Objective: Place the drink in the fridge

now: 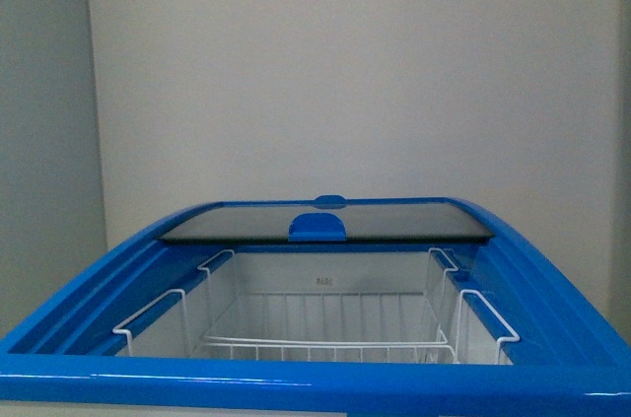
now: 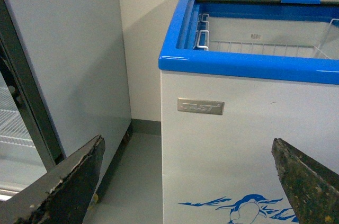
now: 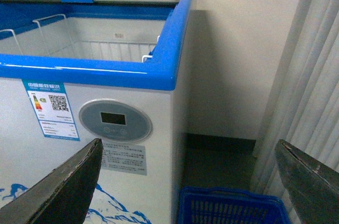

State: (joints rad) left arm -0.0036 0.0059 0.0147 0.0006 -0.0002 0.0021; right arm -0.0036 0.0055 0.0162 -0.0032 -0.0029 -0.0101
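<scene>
The fridge (image 1: 315,378) is a white chest freezer with a blue rim, right in front of me. Its glass lid (image 1: 325,223) is slid to the far end, so the near half stands uncovered. White wire baskets (image 1: 325,333) hang inside and hold nothing. No drink shows in any view. My left gripper (image 2: 188,181) is open in front of the fridge's white front wall (image 2: 238,144), above the penguin decal (image 2: 246,208). My right gripper (image 3: 188,181) is open by the fridge's right front corner (image 3: 159,139), with nothing between its fingers.
A tall grey cabinet with a glass door (image 2: 58,75) stands left of the fridge, with a narrow strip of floor (image 2: 137,181) between them. A blue plastic basket (image 3: 233,208) sits on the floor at the fridge's right. Pale curtains (image 3: 312,91) hang further right.
</scene>
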